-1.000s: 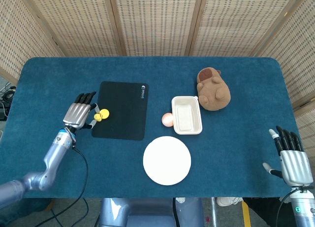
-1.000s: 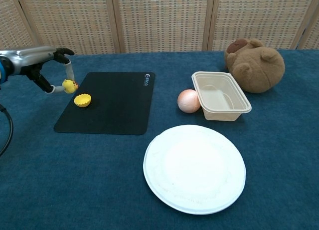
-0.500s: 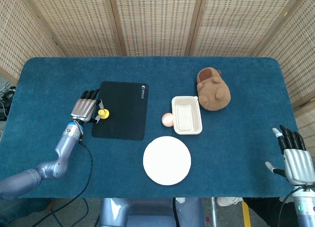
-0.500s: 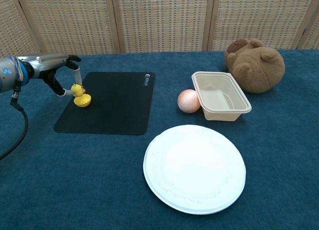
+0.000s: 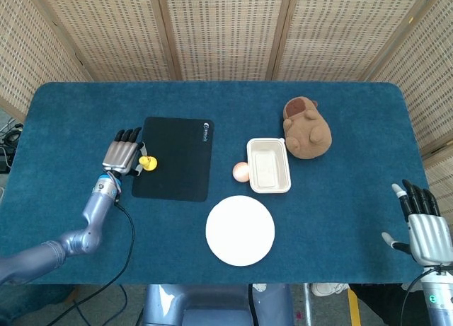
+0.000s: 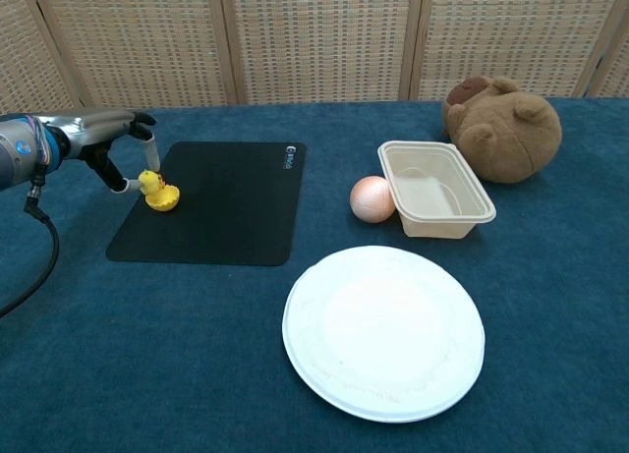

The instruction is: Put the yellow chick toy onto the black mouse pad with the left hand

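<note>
The yellow chick toy leans to the left in its yellow shell on the left part of the black mouse pad. My left hand hovers at the pad's left edge. It pinches the chick between the thumb and a finger, and the other fingers stretch forward. My right hand hangs at the table's near right corner with its fingers spread and holds nothing. The chest view does not show it.
A white plate lies at the front centre. Behind it sit a pink ball and a beige container. A brown plush toy lies at the back right.
My left hand has carried the chick from left of the pad down into the yellow shell on the pad. The right hand has barely moved.
</note>
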Motion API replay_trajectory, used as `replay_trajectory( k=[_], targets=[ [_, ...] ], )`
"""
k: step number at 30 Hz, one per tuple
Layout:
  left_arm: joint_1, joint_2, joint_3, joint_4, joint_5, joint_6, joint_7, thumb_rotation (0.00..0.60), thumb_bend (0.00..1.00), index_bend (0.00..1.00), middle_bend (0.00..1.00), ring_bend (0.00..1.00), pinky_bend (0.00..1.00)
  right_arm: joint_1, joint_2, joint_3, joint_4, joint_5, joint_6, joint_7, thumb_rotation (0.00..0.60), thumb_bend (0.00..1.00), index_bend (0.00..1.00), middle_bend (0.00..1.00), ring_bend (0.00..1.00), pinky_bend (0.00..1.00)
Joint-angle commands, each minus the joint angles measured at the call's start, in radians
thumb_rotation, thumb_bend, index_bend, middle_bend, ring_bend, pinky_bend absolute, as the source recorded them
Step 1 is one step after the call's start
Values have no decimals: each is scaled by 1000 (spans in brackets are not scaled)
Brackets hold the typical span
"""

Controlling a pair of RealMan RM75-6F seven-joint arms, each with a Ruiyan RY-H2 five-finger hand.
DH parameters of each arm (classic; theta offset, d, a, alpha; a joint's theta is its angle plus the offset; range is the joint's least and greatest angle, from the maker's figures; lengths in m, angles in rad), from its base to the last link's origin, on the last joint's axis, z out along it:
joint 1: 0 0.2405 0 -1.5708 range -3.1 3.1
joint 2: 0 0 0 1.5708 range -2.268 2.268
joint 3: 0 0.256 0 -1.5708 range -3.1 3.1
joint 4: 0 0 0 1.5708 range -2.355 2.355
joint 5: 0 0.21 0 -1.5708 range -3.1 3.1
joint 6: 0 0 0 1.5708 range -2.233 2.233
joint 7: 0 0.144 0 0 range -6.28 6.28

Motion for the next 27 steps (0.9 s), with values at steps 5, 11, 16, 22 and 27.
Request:
replay_trajectory(
  k=[5,11,16,22,27],
  targets=[
    [5,20,6,-23,-2,-3,-14,600,297,85,0,0,0,0,-2,-2,0,-4,3,-3,600,0,77,0,0,0],
    [66,124,4,-158,90,86,-102,600,271,3,0,0,0,0,-4,-8,-1,-14,4,-7,600,0,76,0,0,0],
    [230,319,27,-393,211,303,-211,600,181,0,0,0,0,-3,-2,-14,-11,-27,11,-8,600,0,77,0,0,0],
    [454,477,128,-605,314,568,-232,600,119,0,0,0,0,-4,-7,-21,-12,-41,16,-24,600,0,77,0,0,0],
    [584,485,214,-669,419,714,-254,600,117,0,0,0,0,-9,-9,-22,-16,-54,34,-32,600,0,77,0,0,0]
  ],
)
